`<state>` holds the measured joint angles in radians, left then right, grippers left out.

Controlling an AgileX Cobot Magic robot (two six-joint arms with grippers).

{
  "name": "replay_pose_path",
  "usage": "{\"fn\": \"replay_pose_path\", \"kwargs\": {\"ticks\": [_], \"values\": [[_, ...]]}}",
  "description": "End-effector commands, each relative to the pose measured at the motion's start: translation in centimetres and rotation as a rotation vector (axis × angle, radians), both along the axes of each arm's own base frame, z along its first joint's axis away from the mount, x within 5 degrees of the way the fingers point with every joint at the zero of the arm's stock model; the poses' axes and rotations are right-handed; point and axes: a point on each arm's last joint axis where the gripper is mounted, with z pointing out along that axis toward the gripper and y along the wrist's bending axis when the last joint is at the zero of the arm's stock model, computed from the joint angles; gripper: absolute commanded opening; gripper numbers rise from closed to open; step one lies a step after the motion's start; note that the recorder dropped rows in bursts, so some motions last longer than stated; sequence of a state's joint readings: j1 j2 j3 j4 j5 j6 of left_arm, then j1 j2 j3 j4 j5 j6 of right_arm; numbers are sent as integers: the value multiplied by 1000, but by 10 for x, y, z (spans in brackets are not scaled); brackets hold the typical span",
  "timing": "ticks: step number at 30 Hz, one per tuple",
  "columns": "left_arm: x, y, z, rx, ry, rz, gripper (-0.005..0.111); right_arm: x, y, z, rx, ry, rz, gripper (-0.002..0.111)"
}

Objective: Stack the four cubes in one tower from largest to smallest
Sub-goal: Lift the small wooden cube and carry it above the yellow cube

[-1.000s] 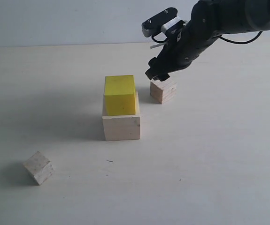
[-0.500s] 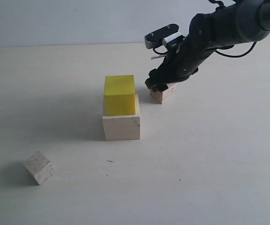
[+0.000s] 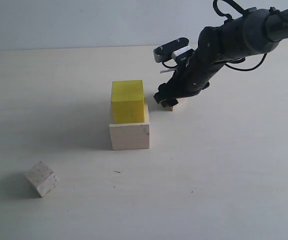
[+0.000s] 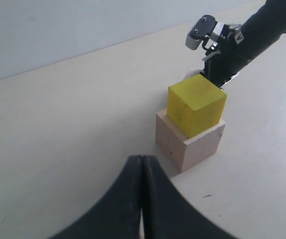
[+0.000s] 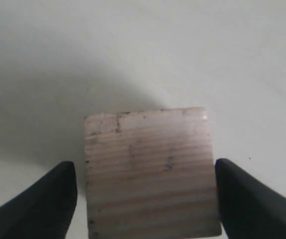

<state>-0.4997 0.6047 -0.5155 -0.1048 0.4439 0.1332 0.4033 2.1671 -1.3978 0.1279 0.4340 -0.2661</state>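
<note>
The bright yellow cube sits on the large pale wood cube in the middle of the table. Just right of them my right gripper has come down over the layered-grain wood cube, which is mostly hidden in the exterior view. In the right wrist view that cube lies between the open fingers, with a narrow gap on each side. The small whitish-grey cube lies alone at the front left. My left gripper is shut and holds nothing, hovering short of the stack.
The pale table runs back to a light wall. A tiny dark speck lies in front of the stack. The right arm reaches in from the upper right.
My right gripper has dropped from above the grainy cube down around it, hiding most of it in the exterior view. The other cubes have not moved.
</note>
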Motion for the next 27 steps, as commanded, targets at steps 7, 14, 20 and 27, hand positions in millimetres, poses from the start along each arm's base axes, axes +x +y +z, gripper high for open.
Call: {"fn": "replay_pose_path", "kwargs": {"ticks": [7,14,20,27], "values": [[1,0,0,-1,-12,0,0,6,0,7,15,-37,-5,66],[1,0,0,-1,-12,0,0,0,0,10,-1,15,4,16],[1,0,0,-4,-10,0,0,-20,-7,72,46,72,-87,0],[0,-1,0,-27,2,0,0,-86,-19,200,187,45,-158,0]]}}
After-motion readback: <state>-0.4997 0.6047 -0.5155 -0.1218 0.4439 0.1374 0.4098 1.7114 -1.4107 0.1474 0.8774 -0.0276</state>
